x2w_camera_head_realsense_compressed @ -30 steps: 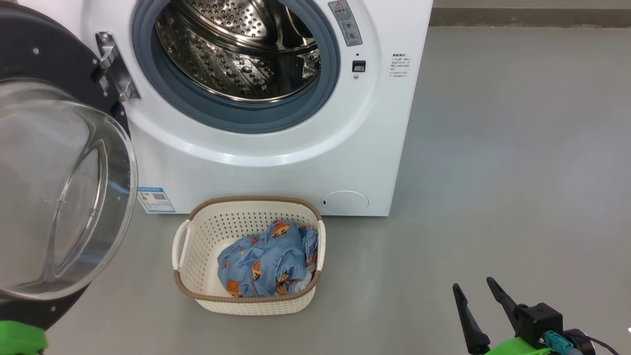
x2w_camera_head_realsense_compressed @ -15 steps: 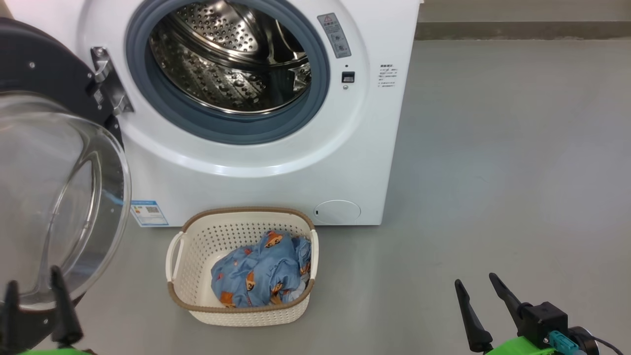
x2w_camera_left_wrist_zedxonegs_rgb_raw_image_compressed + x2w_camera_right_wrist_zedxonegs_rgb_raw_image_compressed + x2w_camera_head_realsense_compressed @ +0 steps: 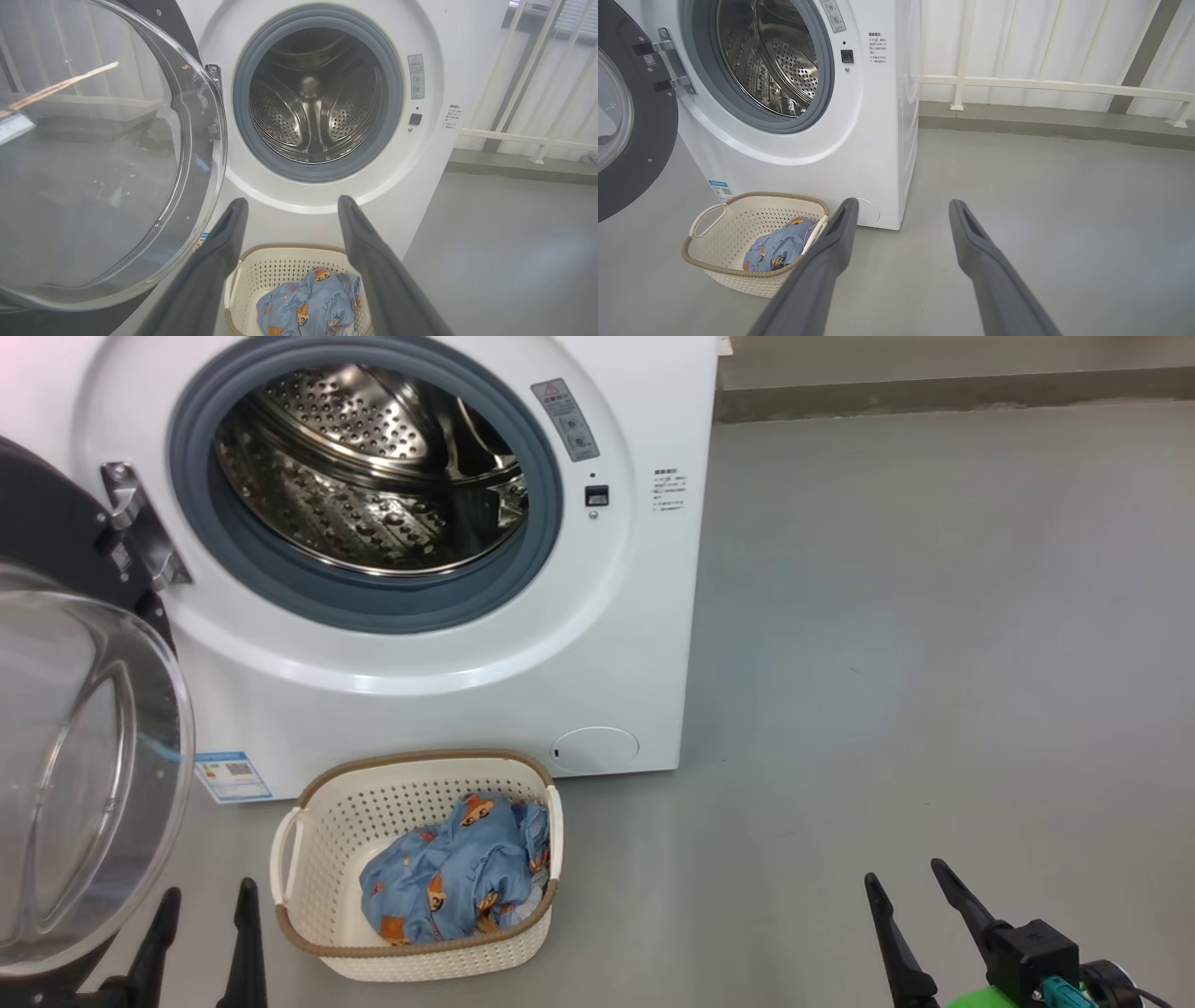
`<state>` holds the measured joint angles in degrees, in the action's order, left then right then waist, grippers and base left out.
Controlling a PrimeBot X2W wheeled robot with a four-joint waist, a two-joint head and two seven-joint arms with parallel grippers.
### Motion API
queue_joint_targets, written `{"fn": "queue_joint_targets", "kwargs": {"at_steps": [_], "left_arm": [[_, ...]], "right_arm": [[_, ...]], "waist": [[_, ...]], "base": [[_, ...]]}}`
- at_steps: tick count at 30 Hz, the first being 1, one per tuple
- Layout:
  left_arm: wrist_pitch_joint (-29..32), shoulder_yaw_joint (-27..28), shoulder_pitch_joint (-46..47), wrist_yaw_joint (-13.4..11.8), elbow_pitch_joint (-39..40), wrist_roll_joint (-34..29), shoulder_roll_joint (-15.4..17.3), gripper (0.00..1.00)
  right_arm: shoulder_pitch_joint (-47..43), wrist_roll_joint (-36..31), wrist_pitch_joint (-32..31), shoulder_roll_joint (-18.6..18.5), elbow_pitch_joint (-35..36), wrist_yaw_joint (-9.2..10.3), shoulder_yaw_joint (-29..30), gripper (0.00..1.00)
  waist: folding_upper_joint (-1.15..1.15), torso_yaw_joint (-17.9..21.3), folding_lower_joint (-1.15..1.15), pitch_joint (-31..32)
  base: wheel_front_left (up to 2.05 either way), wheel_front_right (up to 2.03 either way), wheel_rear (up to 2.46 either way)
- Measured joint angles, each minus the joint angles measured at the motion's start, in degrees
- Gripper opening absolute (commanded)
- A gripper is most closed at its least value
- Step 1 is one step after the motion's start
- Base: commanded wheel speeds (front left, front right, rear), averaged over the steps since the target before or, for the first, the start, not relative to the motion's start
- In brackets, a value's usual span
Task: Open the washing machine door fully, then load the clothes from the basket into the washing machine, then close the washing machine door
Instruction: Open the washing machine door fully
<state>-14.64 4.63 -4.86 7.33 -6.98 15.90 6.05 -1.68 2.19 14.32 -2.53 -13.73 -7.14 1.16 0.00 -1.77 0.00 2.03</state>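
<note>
Although the glossy black round door [image 3: 75, 709] of the white washing machine [image 3: 448, 709] stands open, light-blue clothes [image 3: 453, 877] lie unloaded in the cream perforated basket [image 3: 439, 961] before it; left gripper [image 3: 210, 889] and right gripper [image 3: 903, 871] gape empty.

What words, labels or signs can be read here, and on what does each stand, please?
Nothing can be quoted.
Grey sticker on the washing machine front: red warning triangle, text too small.
Black printed lines right of it: too small.
Blue label sticker, low on the front: blurred.
</note>
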Motion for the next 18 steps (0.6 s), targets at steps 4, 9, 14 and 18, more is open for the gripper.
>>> {"fn": "queue_joint_targets", "kwargs": {"at_steps": [4, 9, 14, 18], "left_arm": [[0.0, -1.2, -0.2, 0.0, 0.0, 0.0, 0.2, 1.00], [0.0, -1.9, -1.2, 0.0, -0.1, -0.1, -0.2, 1.00], [0.0, -2.0, -1.2, 0.0, -0.4, -0.5, -0.5, 1.00], [0.0, -2.1, -1.3, 0.0, -0.8, -0.7, -0.7, 1.00]], "right_arm": [[-0.3, 0.1, 0.0, 0.0, 1.2, 0.00, -0.1, 1.00], [-1.3, 0.1, 0.0, 0.0, 1.8, 0.00, -0.1, 1.00], [-2.0, 0.1, 0.0, 0.0, 2.2, 0.00, -0.1, 1.00], [-2.0, 0.1, 0.0, 0.0, 3.4, 0.00, 0.0, 1.00]], "waist": [[0.00, 1.0, 0.00, 0.2], [0.00, 1.9, 0.00, 0.7], [0.00, 2.5, 0.00, 1.3], [0.00, 2.7, 0.00, 1.6]], "base": [[0.00, 0.00, 0.00], [0.00, 0.00, 0.00], [0.00, 0.00, 0.00], [0.00, 0.00, 0.00]]}}
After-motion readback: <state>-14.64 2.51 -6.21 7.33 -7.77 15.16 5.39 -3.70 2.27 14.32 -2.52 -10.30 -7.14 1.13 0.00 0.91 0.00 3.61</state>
